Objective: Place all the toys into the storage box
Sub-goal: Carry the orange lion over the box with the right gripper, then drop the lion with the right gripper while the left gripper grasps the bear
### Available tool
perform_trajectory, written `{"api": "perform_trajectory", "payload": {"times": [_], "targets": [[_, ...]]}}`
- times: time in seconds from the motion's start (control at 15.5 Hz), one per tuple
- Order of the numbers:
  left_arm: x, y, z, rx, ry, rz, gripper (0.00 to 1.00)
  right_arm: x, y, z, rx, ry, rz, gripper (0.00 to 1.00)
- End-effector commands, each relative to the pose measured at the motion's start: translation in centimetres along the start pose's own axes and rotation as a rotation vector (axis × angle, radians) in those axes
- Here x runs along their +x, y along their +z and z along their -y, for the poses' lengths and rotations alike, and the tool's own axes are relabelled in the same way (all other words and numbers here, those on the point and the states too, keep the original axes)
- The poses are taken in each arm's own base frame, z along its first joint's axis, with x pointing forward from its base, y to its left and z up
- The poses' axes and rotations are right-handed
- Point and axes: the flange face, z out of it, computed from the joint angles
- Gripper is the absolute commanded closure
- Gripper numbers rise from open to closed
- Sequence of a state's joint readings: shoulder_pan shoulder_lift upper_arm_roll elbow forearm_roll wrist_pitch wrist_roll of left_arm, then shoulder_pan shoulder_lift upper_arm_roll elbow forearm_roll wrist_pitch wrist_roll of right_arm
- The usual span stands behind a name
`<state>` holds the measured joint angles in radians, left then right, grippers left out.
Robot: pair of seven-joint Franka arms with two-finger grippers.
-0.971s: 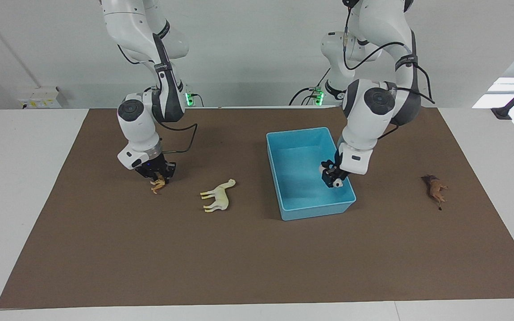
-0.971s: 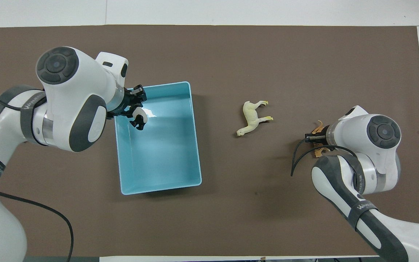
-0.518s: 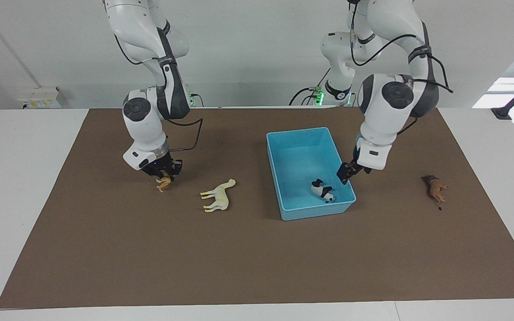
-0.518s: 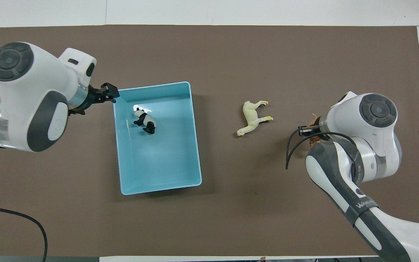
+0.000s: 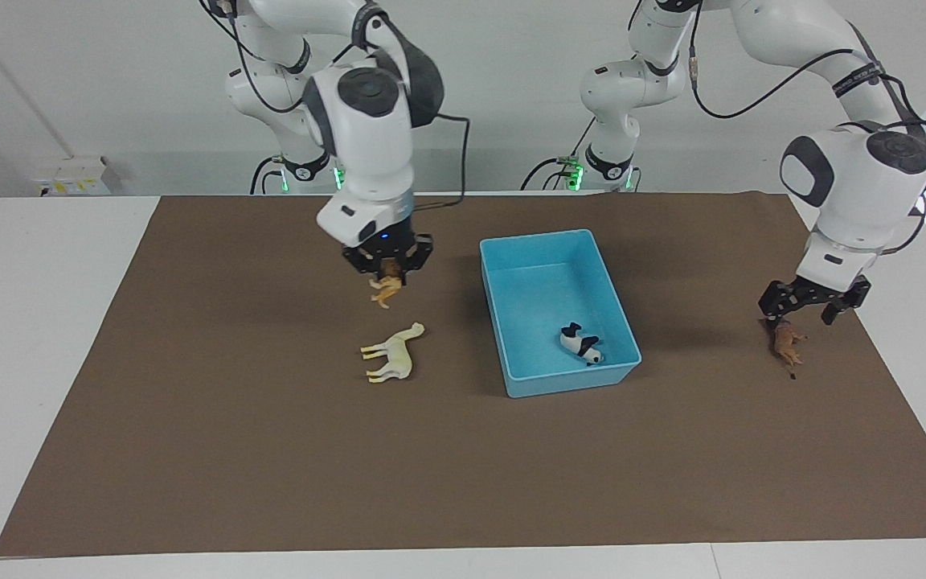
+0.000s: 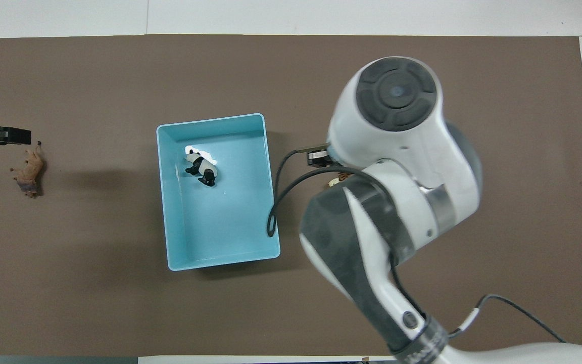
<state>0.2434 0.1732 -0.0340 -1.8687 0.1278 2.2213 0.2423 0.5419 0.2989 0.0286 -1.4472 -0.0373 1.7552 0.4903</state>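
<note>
1. Nearest the robots, the right gripper (image 5: 387,269) hangs in the air over bare mat, its fingers closed on the tiger (image 5: 383,289), which dangles below them, well clear of the table.
2. Toward the left arm's end from that gripper sits the box (image 5: 495,322). My guess is that the coming move is a level carry across the gap and over the box's long wall, then a release. The right arm alone is placed for it.
3. Below and a little farther out than the held tiger, the camel (image 5: 392,354) lies on its side on the mat, its length running roughly toward and away from the robots, head toward the robots. It is the next toy for the right arm, I would judge.
4. Inside the box, the panda (image 5: 582,344) lies toppled by the corner farthest from the robots, so one toy of four is stowed.
5. At the left arm's end, the left gripper (image 5: 807,302) hovers spread wide well above the lion (image 5: 786,344). The lion lies on the mat below the fingers and slightly nearer the robots, its length pointing away from the robots, so a descent should bring the fingers around it.
6. From overhead, the right arm's bulk hides the camel and nearly all of the tiger, and the left gripper is cut off at the frame's edge, showing one finger only.
</note>
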Motion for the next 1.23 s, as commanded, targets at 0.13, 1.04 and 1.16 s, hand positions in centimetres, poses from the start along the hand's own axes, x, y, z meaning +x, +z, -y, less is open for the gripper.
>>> {"api": "perform_trajectory", "payload": {"times": [0.13,1.04,1.16], "targets": [[-4.4,5.0,-1.5,-0.006,-0.122,0.024,0.0,0.6,6.8,14.5,-0.056,-0.011,-0.003,1.0],[-9.1,13.6,2.6,-0.009,-0.292,-0.008,0.0,4.5,5.7,9.0,-0.006,0.136,-0.014,0.0],[-8.9,13.7,2.2,-0.011,-0.297,-0.009,0.03,5.9,5.4,4.4,-0.021,0.044,0.008,0.0]]}}
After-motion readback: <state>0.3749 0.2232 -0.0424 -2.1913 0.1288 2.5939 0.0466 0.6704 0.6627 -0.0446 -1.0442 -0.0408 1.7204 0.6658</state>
